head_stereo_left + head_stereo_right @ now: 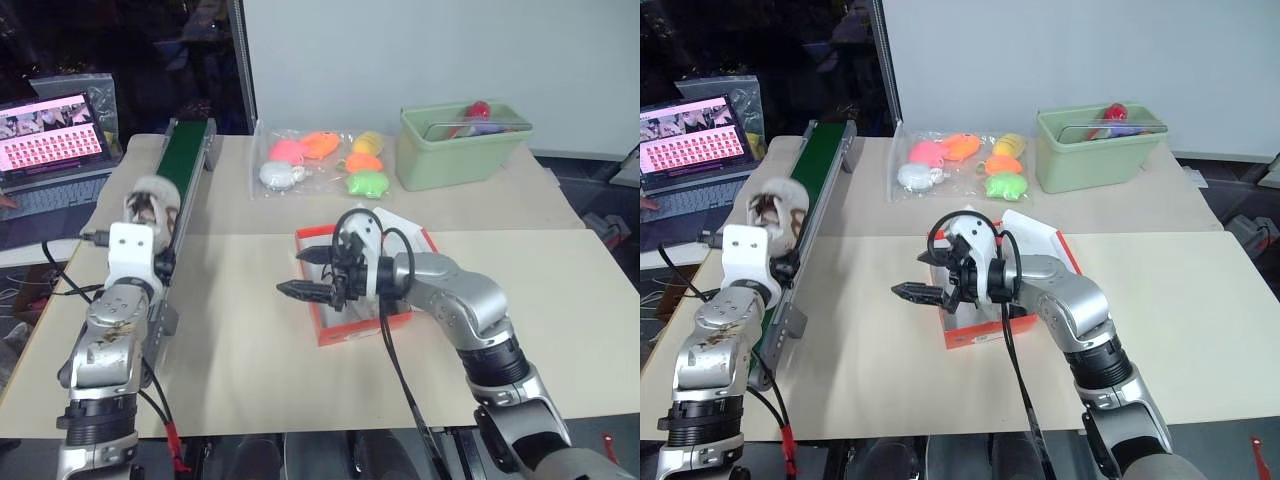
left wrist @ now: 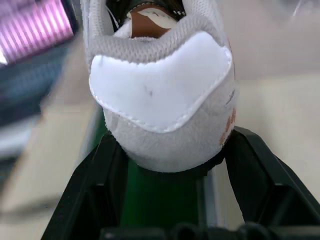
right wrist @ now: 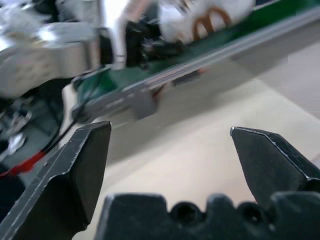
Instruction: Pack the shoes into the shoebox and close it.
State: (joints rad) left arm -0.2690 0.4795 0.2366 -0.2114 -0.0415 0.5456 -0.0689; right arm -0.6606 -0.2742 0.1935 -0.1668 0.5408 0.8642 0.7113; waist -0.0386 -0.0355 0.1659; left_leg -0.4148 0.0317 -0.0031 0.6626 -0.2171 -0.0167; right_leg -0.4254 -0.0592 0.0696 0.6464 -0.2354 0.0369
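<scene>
A: What did we see around the shoebox [image 1: 345,325]?

B: We logged a pale green plastic bin [image 1: 455,150] behind it toward the wall, rigid and rectangular, with something red inside. Left of the bin lay a clear bag of soft toys [image 1: 320,162], rounded, pink, orange, yellow, green, white. A narrow green conveyor belt [image 1: 185,160] with a grey metal frame ran well to the left of the shoebox. Beyond the belt we noted a laptop [image 1: 52,135] with a pink screen.

A: Anything in the way?

B: The right gripper [image 1: 312,273] hung at the shoebox's left edge, black fingers spread wide, nothing in them, pointing toward the belt. Its arm and black cables covered most of the box, so we couldn't tell what was inside. Orange-red cardboard, white inner face.

A: And the shoe?

B: The shoe [image 1: 152,203] sat over the belt, far left of the shoebox. The left gripper [image 2: 167,165] was clamped on its heel. Cream-white, suede-like with a smooth stitched heel patch, mesh collar, brown lining.
</scene>
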